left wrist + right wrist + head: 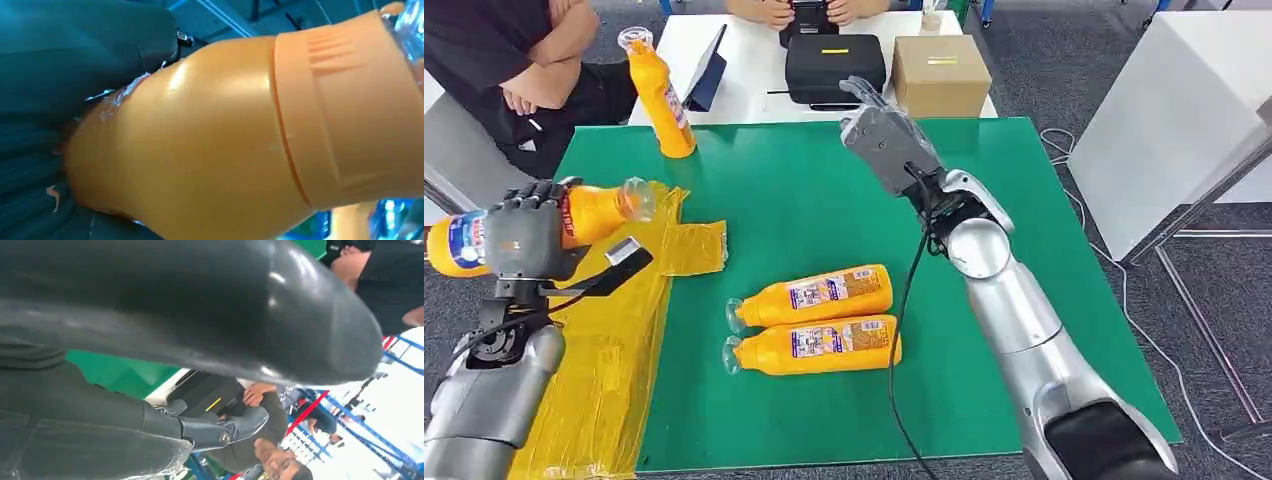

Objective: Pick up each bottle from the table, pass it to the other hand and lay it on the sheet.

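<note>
My left hand (522,238) grips an orange bottle (594,212) sideways above the yellow sheet (614,350), its clear cap toward the table's middle. Up close in the left wrist view the same bottle (210,145) shows its orange body and collar. Two more orange bottles (824,294) (824,346) lie side by side on the green table (804,190), caps to the left. Another orange bottle (662,98) stands upright at the far left corner. My right hand (886,133) hovers over the far middle of the table, fingers (235,427) apart, holding nothing.
A person in black sits at the far left, another behind the white table (744,60). On that table sit a black case (834,66), a cardboard box (941,74) and a tablet (707,72). A white cabinet (1174,110) stands to the right.
</note>
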